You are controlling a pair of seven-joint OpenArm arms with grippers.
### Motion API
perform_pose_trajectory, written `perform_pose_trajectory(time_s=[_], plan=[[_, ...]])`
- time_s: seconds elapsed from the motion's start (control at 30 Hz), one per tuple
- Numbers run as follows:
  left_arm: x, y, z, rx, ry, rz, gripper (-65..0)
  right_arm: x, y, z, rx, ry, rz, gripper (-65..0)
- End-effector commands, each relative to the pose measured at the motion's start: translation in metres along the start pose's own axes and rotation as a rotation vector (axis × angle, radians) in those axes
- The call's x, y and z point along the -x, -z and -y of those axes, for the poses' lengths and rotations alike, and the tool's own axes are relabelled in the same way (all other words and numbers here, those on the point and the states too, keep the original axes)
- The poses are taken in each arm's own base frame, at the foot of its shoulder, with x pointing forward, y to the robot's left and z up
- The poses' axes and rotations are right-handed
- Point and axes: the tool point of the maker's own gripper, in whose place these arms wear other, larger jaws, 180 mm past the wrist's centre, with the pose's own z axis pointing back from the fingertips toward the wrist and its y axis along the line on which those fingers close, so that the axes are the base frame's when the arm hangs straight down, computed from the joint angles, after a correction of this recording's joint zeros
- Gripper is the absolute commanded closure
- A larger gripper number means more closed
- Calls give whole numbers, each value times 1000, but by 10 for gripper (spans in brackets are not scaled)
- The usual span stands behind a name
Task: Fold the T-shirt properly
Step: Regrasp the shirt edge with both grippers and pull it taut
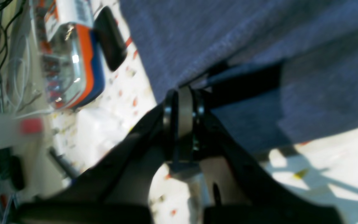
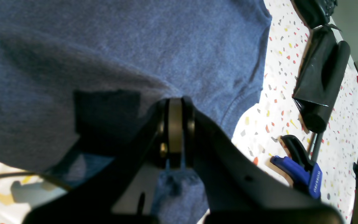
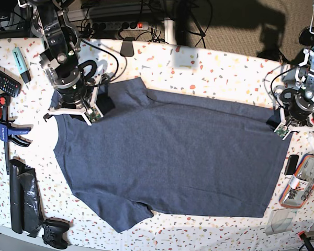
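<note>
Left of the base view: my right pincer [image 3: 92,112] sits at the shoulder end of the large, dark heathered navy-blue short-sleeved cotton T-shirt [image 3: 167,157]. In the right wrist view the pincer [image 2: 175,130] is pressed together on a bunched bit of the shirt's blue cloth, which hangs out below the pads, so I read it as pinching the fabric near the far sleeve.

Centre: the T-shirt is lifted along a long ridge between my two pincers, the rest lying on the white speckled tabletop [image 3: 209,68], collar end toward the base view's left, hem toward its right, one sleeve pointing to the near edge. A few shallow creases elsewhere.

Right: my left pincer [image 3: 280,127] is at the far hem corner. In the left wrist view the pincer [image 1: 182,119] is pressed together with the shirt's edge [image 1: 259,46] drawn up against it; the view is blurred, but I judge it is pinching that corner.

Handling judgement: light, limp knit, no stiffness; it will sag and drape between the two holds and drag on the tabletop instead of sliding cleanly. Not fragile. Best holds are hems and seams at corners, where the cloth is doubled. A thin pinch may slip.
</note>
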Motion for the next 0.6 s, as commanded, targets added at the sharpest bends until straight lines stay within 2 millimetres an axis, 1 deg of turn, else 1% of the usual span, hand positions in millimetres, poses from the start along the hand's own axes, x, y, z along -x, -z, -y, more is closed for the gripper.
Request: perform_pose_trajectory(time_s=[0.0,0.1,0.17,0.27,0.33,0.43,0.47,0.5,0.57], plan=[[-14,0,-25,-57,3,40,0,-8,2,12,27,-5,28,0],[-21,5,-27,-53,-5,50,0,1,12,15,30,-1,-1,0],[-23,6,-30,-53,-4,51,0,2,19,15,33,11,-10,0],[-24,6,-31,-55,-5,53,0,-3,30,18,40,37,-5,0],[-24,6,-31,-56,-4,52,0,-10,35,20,48,53,6,0],[-22,6,-33,-59,-4,47,0,-19,38,27,63,59,19,0],[-21,5,-35,-62,-2,45,0,-19,39,30,69,61,10,0],[-20,5,-36,-69,-3,42,-31,-18,39,32,75,63,-2,-35],[-15,4,-47,-124,-18,13,-141,-16,40,37,85,66,-19,-173]])
